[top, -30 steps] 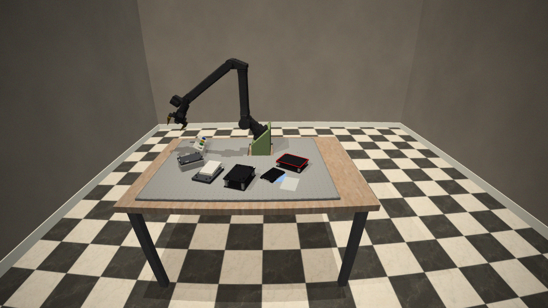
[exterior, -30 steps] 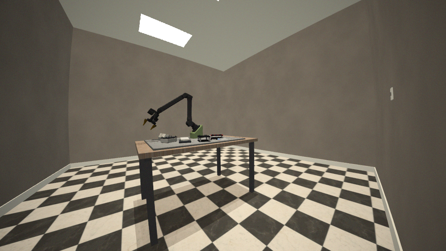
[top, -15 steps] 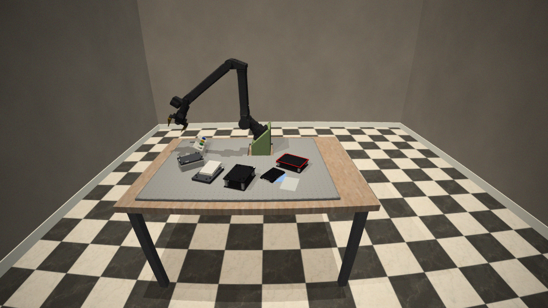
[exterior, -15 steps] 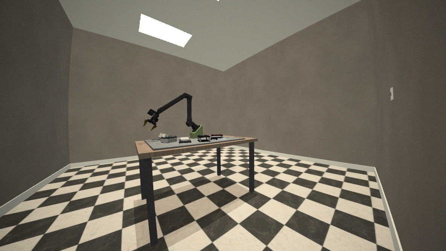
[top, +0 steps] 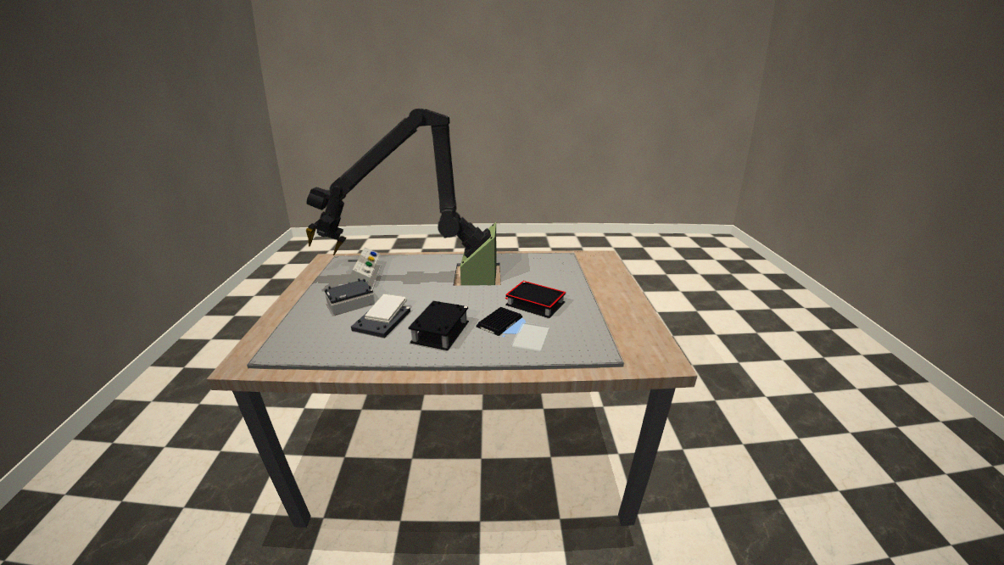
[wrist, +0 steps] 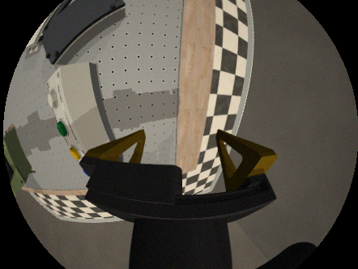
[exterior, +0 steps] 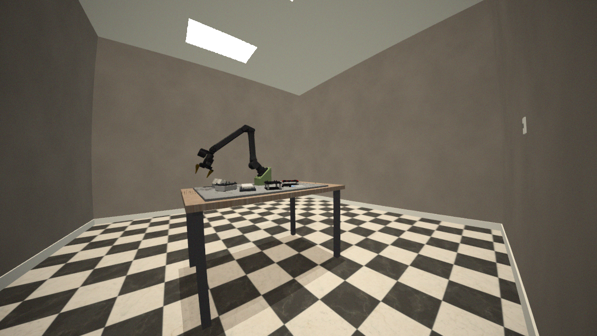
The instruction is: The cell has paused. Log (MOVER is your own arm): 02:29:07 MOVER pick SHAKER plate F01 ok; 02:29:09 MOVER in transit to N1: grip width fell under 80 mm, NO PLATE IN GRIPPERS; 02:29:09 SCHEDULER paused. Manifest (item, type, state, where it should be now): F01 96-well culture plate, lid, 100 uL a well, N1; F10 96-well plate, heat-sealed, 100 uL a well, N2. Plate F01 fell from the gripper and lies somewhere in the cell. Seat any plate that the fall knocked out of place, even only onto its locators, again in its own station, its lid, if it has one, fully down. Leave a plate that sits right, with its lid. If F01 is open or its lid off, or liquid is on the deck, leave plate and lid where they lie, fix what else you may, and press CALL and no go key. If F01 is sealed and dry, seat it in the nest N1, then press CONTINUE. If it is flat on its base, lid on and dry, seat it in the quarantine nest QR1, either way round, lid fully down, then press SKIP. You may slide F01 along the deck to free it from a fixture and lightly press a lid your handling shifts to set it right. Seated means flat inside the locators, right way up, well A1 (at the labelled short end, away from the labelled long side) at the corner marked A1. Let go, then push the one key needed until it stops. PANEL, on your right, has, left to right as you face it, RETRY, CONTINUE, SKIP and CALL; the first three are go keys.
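A black plate (top: 499, 320) lies open on the grey deck, right of the middle. Its clear lid (top: 530, 337) lies flat beside it, and a light blue wet patch (top: 514, 326) shows between them. A white-topped plate (top: 387, 306) sits on a dark nest (top: 380, 319). A tall black nest (top: 438, 323) stands empty in the middle. A red-rimmed nest (top: 535, 296) stands at the back right. My gripper (top: 325, 240) is open and empty. It hangs high over the table's back left corner, above the key panel (top: 364, 263). The panel's green key (wrist: 61, 128) shows in the wrist view.
A grey box station (top: 348, 295) stands at the left, also in the wrist view (wrist: 81, 23). A green upright block (top: 480, 264) stands at the arm's base. The wooden table edge (wrist: 195, 74) runs under the fingers.
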